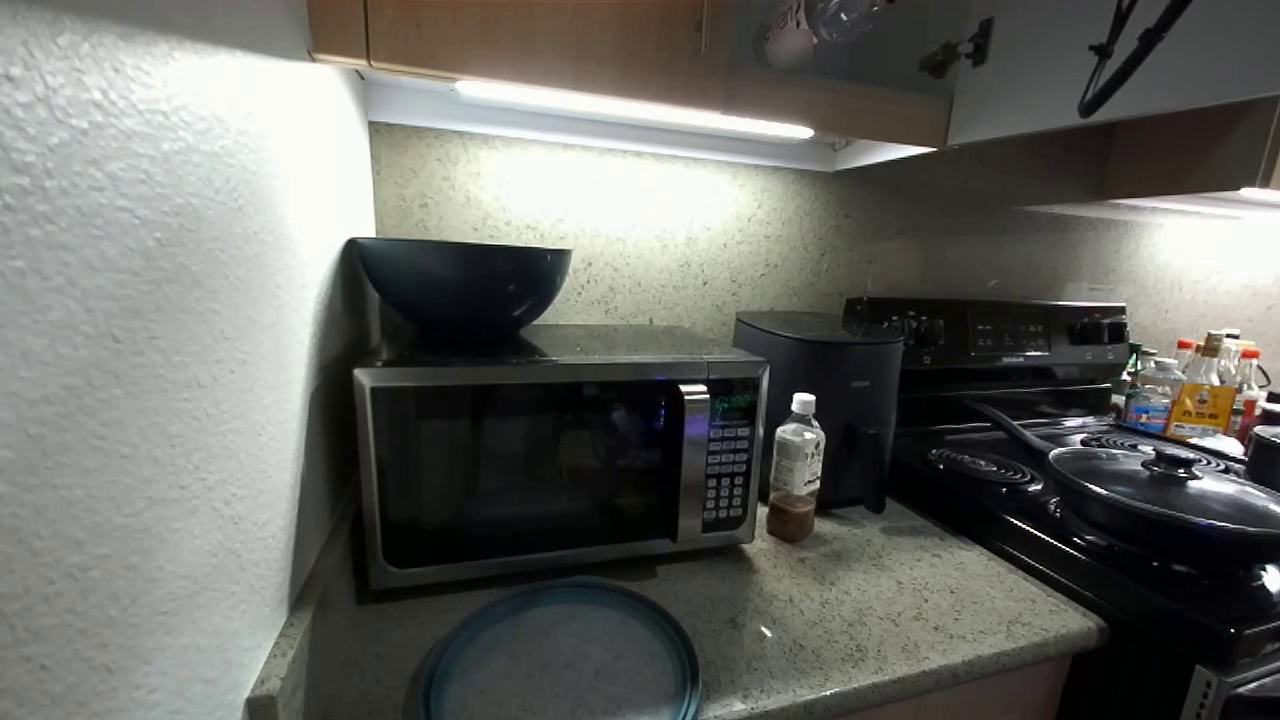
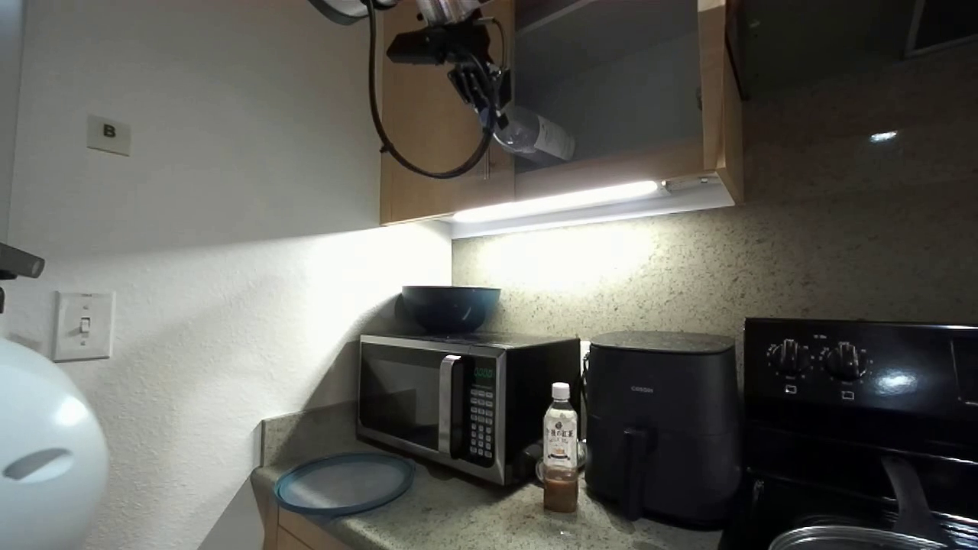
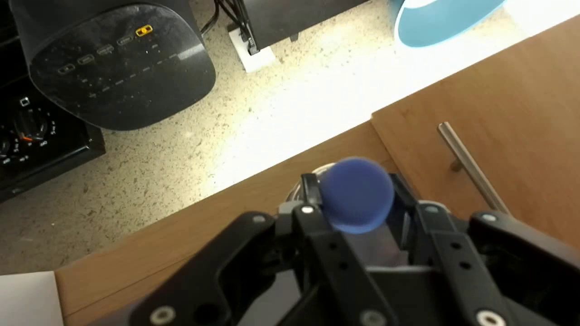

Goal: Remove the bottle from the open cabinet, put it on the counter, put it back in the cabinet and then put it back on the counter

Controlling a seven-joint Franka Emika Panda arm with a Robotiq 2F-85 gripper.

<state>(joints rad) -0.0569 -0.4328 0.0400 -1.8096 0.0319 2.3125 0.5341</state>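
Note:
A clear bottle with a blue cap (image 3: 356, 194) is pinched at its top end between the fingers of my gripper (image 3: 356, 188), which is shut on it. In an exterior view the bottle (image 2: 539, 137) hangs tilted, base lower, at the opening of the brown wood cabinet (image 2: 447, 114); my gripper (image 2: 495, 114) is at its upper left end. The bottle (image 1: 790, 40), with a white label and red marks, is cut off by the frame's top in an exterior view. How deep inside the cabinet it reaches, I cannot tell. Far below lies the speckled counter (image 1: 860, 590).
On the counter stand a microwave (image 1: 540, 470) bearing a dark bowl (image 1: 460, 285), a short bottle with brownish contents (image 1: 797, 465), a black air fryer (image 2: 661, 428) and a round blue-rimmed lid (image 2: 344, 485). The swung-out cabinet door (image 1: 1050, 60) and stove (image 1: 1000, 400) are to the right.

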